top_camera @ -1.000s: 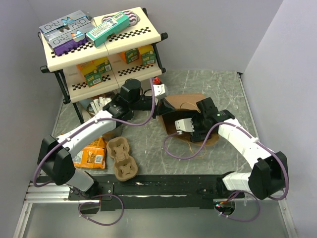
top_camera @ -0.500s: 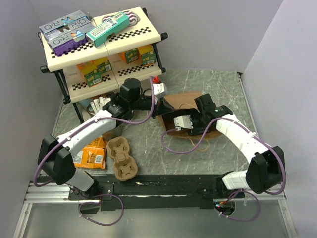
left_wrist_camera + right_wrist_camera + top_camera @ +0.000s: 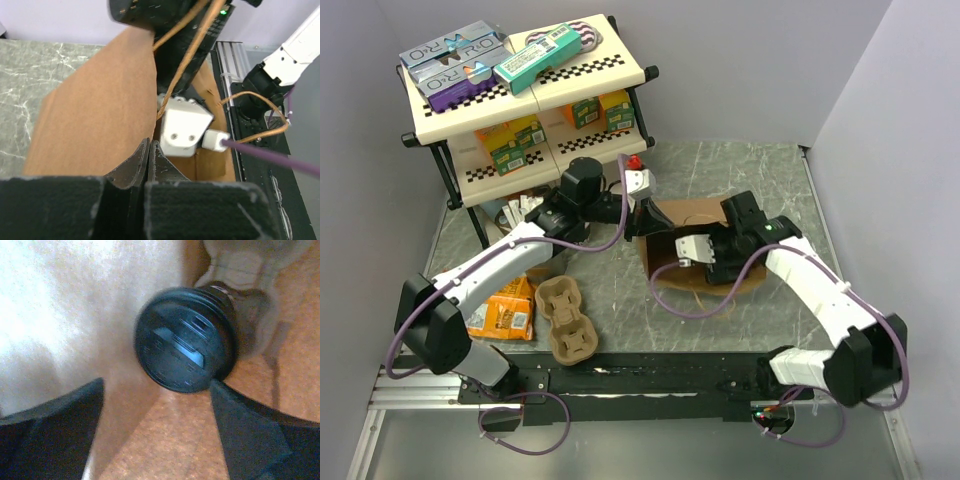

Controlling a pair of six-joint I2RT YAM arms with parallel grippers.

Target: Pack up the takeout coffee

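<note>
The placing step looks to be ending: the cup (image 3: 186,339) is sitting inside the bag (image 3: 692,212), at the upper middle of the right wrist view. Its black lid (image 3: 175,347) is facing the camera with brown paper to the left and below, and a moulded carrier at its upper right; whether it is standing square on the bag's floor I cannot tell. The right gripper (image 3: 156,390) is gaping wide, its two dark fingers showing at the lower left and lower right of that view. They are gripping nothing and not touching the cup, which is sitting just beyond their tips. In the overhead view this arm is reaching into the bag at the centre of the frame. The left gripper (image 3: 149,150) is pinching the bag's paper wall at the bottom middle of the left wrist view, jaws closed flat on the rim, and so is holding the mouth open. Next, I judge, the right arm is going to need a straight pull back out through the mouth, fingers apart so they are not brushing the lid. It should also be steering clear of the cord handle (image 3: 250,93) looping at the right of the left wrist view, while the left grip is holding firm.
</note>
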